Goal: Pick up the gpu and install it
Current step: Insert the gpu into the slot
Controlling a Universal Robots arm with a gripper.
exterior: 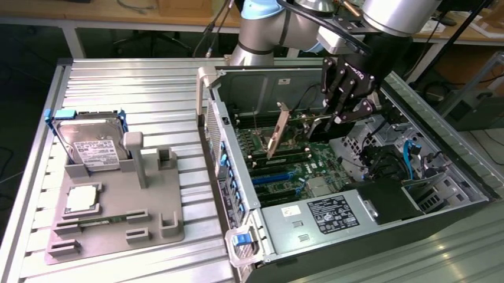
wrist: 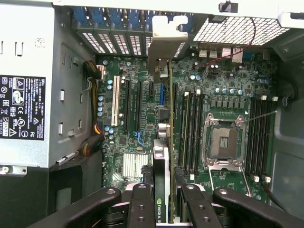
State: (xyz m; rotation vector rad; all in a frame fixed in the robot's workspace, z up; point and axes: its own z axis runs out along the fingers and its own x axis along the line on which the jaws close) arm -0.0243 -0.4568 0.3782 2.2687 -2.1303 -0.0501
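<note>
Tabletop (exterior: 118, 76): ribbed metal surface; at the exterior view's left a grey fixture (exterior: 118, 200) carries a hard drive (exterior: 93, 144) standing on edge and a CPU (exterior: 82, 199) lying flat.

Case (exterior: 346, 230): an open PC tower lies on its side right of the fixture, its motherboard (wrist: 223, 95) exposed and the power supply (exterior: 323, 215) at the near end.

GPU (exterior: 277, 131): held on edge inside the case above the motherboard, its pale bracket (wrist: 166, 40) toward the slotted rear wall; from the wrist it runs as a thin line over the expansion slots, left of the bare socket (wrist: 224, 142).

End effector (wrist: 164, 199): clamped on the GPU, one finger pressing each face of the card near its end away from the bracket.

Step in hand: by the look of it, seating the card.

Doing it well: judged from the wrist view, the card edge should stay parallel to its slot (wrist: 160, 95) and the bracket should drop cleanly into its rear opening; any tilt risks the edge catching beside the slot, so a straight, even push suits best.
</note>
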